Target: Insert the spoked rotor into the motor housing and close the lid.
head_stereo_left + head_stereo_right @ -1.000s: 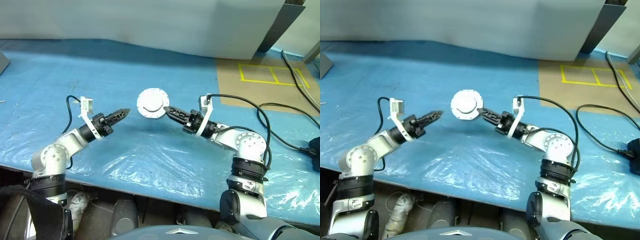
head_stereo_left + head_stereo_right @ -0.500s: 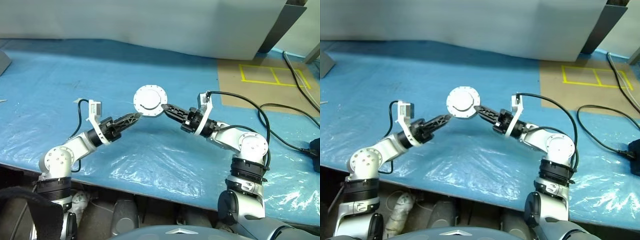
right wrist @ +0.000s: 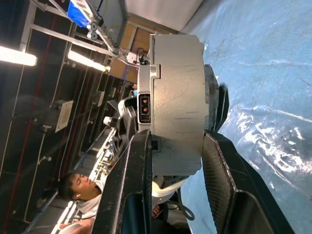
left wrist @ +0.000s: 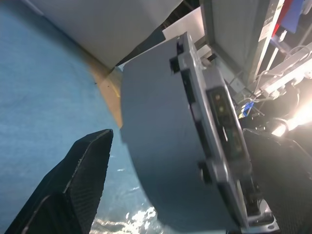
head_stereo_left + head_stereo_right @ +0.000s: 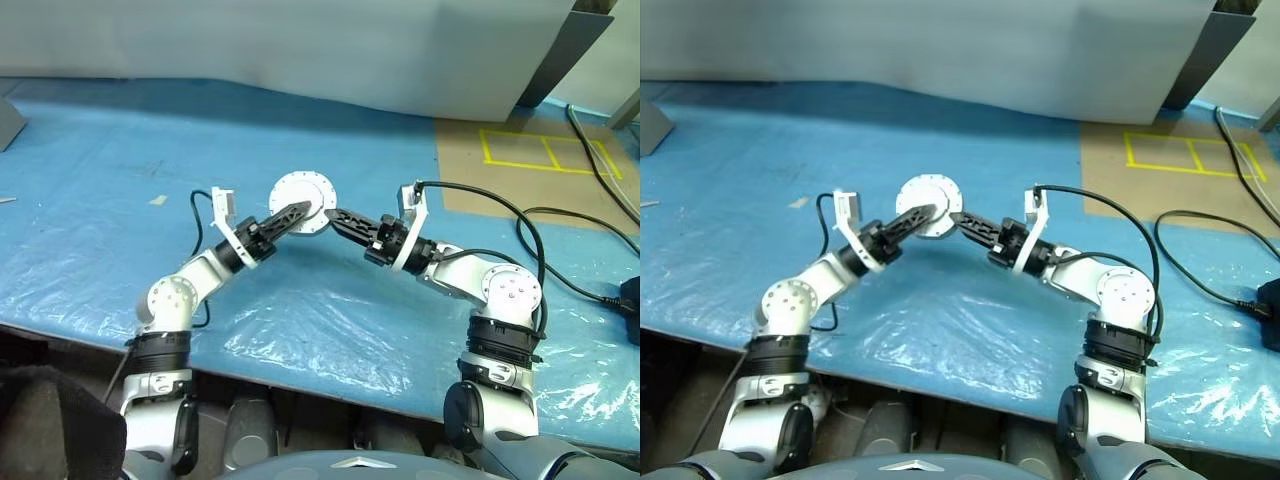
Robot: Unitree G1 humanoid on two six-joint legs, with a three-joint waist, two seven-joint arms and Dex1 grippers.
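My right gripper (image 5: 333, 214) is shut on the motor housing (image 3: 178, 87), a thick grey puck held in the air over the table. The lid (image 5: 301, 189), pale and flanged with a raised centre, sits on the housing's face towards the head camera. My left gripper (image 5: 299, 211) is open at the puck's left side. In the left wrist view its fingers (image 4: 73, 190) stand on either side of the housing (image 4: 156, 146); whether they touch it I cannot tell. The spoked rotor is hidden.
A crinkled blue plastic sheet (image 5: 120, 150) covers the table. Brown cardboard with yellow tape (image 5: 530, 160) lies at the back right, with black cables (image 5: 560, 250) trailing beside it. A grey panel (image 5: 300, 50) stands along the back edge. A person (image 3: 80, 195) shows in the right wrist view.
My left gripper has opened and swung right, up to the held puck, and now straddles it. The right gripper has kept its grip and stayed in place.
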